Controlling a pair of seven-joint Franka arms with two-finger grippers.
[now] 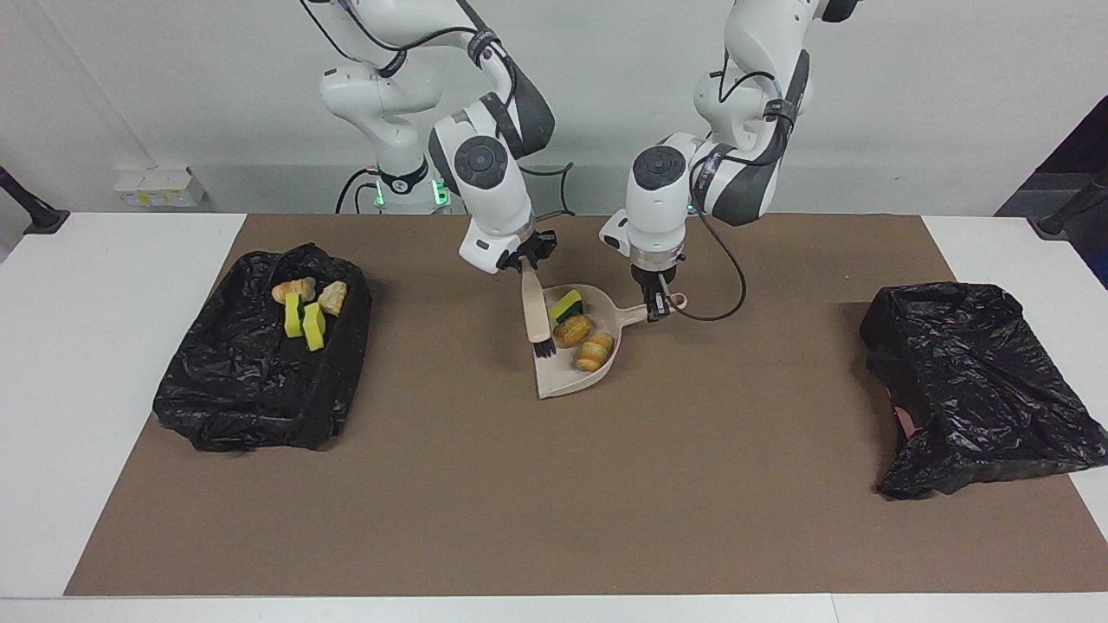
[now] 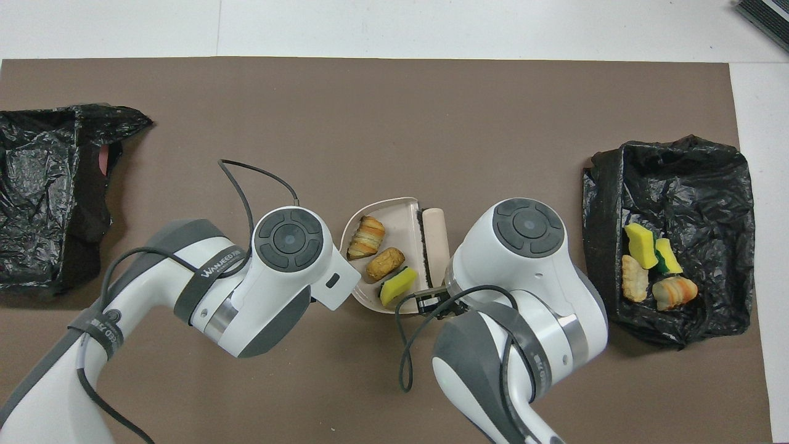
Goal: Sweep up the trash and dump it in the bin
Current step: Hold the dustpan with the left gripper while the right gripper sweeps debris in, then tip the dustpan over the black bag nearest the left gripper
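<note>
The beige dustpan (image 1: pixel 554 381) is held just above the brown mat in the middle of the table, also in the overhead view (image 2: pixel 404 213). In it lie three pieces of trash: a yellow-and-green sponge chunk (image 1: pixel 569 305) and two orange-brown bread-like pieces (image 1: pixel 573 330) (image 1: pixel 595 351). My left gripper (image 1: pixel 658 305) is shut on the dustpan's handle (image 1: pixel 636 315). My right gripper (image 1: pixel 526 260) is shut on the beige brush (image 1: pixel 533 311), whose black bristles (image 1: pixel 544 349) rest inside the pan. Several more trash pieces (image 1: pixel 307 311) lie in the black-lined bin (image 1: pixel 260 407) toward the right arm's end.
A second black bag (image 1: pixel 978 389) sits crumpled toward the left arm's end of the table. The brown mat (image 1: pixel 554 502) covers most of the table, with white table surface at both ends.
</note>
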